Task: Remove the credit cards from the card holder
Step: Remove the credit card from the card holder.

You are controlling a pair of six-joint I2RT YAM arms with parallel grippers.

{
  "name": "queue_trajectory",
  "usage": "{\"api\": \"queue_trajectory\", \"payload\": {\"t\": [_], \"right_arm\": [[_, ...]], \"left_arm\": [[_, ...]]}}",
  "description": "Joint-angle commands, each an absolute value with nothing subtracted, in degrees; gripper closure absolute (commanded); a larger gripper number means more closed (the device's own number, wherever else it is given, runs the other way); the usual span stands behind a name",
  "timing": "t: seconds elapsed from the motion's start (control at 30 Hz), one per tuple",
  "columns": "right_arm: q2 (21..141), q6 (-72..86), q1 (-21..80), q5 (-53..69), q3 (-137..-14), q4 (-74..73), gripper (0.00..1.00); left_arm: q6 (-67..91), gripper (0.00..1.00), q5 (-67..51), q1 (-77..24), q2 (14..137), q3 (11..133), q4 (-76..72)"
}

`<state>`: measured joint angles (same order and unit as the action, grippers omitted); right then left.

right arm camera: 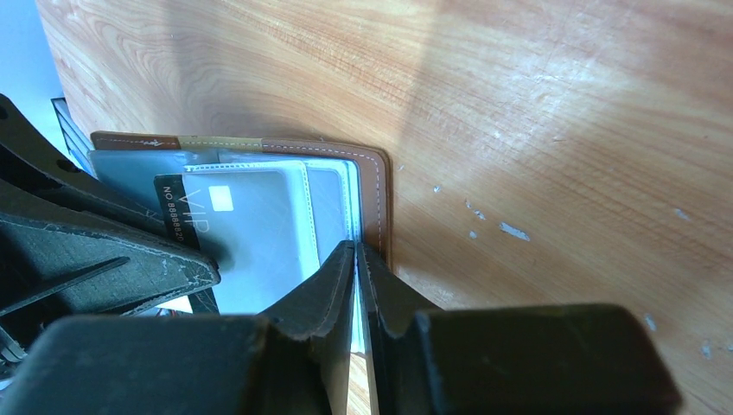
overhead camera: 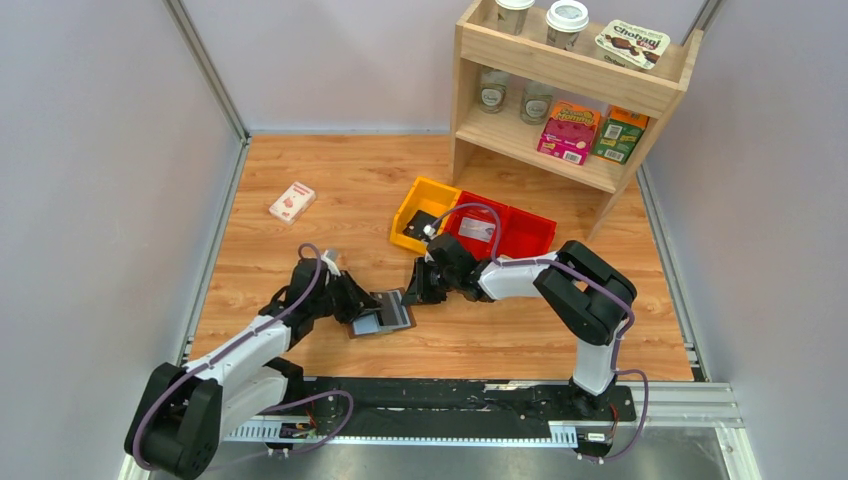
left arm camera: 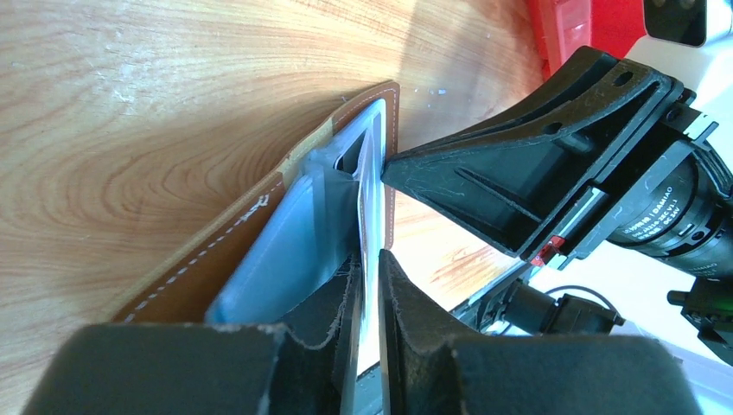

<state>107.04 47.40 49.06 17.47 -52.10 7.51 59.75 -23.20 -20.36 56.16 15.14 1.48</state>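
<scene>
Card holder lies open on the table, just below the centre of the overhead frame, with both arms crowding in on it. The left gripper comes in from the left, the right gripper from the upper right. The holder's long axis runs roughly between them.

In the left wrist view the left gripper is pinching one thin pale inner panel of the holder, which stands up on edge between its pads. That looks like the working hand.

The right gripper has its jaws pressed almost together, tips right at the holder's brown stitched border. A pale sliver shows between them, but I cannot tell if that is a sleeve being held.

Here is what matters: the card marked VIP sits in its clear sleeve to the left of those right fingertips, further into the holder and toward the left gripper. So the right hand is at the rim, not on the card. I'd judge it is the anchoring arm and must stay at the edge while the left hand works at the cards.
</scene>
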Motion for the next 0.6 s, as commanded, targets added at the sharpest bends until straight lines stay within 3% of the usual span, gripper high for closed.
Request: {"api": "queue_trajectory", "payload": {"t": [0.0, 0.3, 0.57], "right_arm": [[112.5, 45.1, 49.8, 10.5, -49.4, -2.5, 0.84], [112.5, 45.2, 49.7, 10.4, -49.5, -2.5, 0.84], [111.8, 44.6, 49.7, 8.7, -50.2, -3.8, 0.84]], "left_arm": [[60.6, 0.82, -24.3, -19.6, 54.1, 14.0, -2.0], [59.1, 0.89, -22.9, -18.9, 50.6, 14.9, 4.4], [55.4, 0.99, -15.9, -18.5, 47.2, 17.7, 19.6]]}}
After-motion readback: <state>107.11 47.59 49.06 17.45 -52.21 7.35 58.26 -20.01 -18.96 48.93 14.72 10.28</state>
